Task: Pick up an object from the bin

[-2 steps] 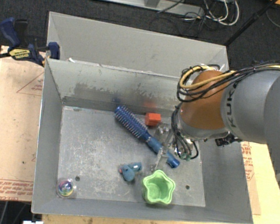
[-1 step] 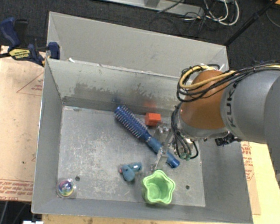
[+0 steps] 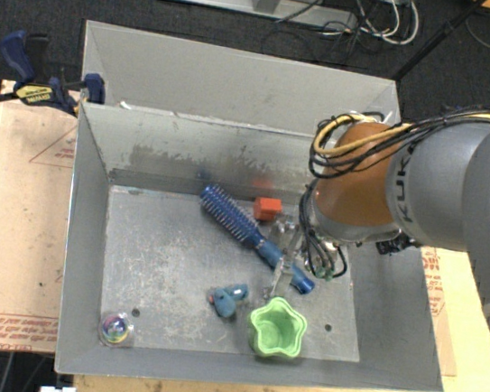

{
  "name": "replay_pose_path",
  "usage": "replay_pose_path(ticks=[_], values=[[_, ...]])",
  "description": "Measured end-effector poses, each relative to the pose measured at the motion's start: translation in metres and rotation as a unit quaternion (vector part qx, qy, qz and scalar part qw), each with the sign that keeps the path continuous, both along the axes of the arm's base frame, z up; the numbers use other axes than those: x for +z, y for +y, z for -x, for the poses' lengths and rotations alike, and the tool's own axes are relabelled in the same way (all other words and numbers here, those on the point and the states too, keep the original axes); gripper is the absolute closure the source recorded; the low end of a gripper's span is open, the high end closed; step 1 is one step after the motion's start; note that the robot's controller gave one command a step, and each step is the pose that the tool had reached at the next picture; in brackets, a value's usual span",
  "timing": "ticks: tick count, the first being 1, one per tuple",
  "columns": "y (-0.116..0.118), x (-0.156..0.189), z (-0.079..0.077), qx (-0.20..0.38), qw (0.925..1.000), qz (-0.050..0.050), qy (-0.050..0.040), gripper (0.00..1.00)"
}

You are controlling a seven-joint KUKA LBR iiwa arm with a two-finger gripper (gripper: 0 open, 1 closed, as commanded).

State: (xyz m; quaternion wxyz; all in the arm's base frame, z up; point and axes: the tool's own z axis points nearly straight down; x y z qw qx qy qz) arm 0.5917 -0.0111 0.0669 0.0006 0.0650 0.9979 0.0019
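- The gripper (image 3: pixel 282 265) is low in the right half of the bin (image 3: pixel 87 213), directly over the handle of a blue brush. From this angle you cannot tell whether it is open, closed or already clamped on the handle, so confirm that before you lift.
- The brush (image 3: pixel 227 212) lies flat on the bin floor. It slants from its bristled head near the far wall to its handle end under the gripper.
- The handle looks like the better place to grip because it is the narrow part. Straddle it across its width, not along its length, and set down close to the floor.
- The head looks heavier and sits well left of the gripper. Expect the brush to tip head-down as it rises, so close firmly and lift straight up.
- An orange block (image 3: pixel 268 209) lies just behind the handle, near the brush but apart from it. Keep clear of it.
- A green cup (image 3: pixel 277 330) with a scalloped rim stands just in front of the gripper, and a blue toy (image 3: pixel 228 301) lies beside it. A sideways drift could knock either one.
- A shiny ball (image 3: pixel 116 329) rests in the front left corner, well apart.
- The wrist's orange cover (image 3: pixel 356 184) and looped cables are above the gripper, near the right wall. Mind that wall as you rise.
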Motion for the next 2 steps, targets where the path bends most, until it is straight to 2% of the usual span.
replay_pose_path(ticks=[1,2], values=[[0.0,0.0,-0.001,0.0,1.0,0.0,-0.0008,1.0],[0.001,0.095,-0.003,0.001,1.0,0.001,-0.0043,1.0]])
